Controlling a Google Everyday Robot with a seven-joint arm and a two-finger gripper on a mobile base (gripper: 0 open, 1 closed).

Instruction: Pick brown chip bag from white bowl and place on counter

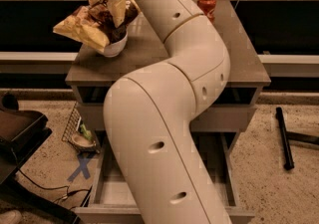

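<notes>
The brown chip bag, dark brown with yellow-tan ends, lies crumpled across the small white bowl at the counter's back left corner and overhangs it to the left. My gripper reaches down from above onto the top of the bag, directly over the bowl. My wrist covers the place where it meets the bag. The grey-brown counter is the top of a cabinet, and my large cream arm crosses its middle.
A red soda can stands at the counter's back right. The cabinet's lower drawer is pulled open. A black chair stands on the left. A wire basket and a blue tape X are on the floor, and a black pole lies on the right.
</notes>
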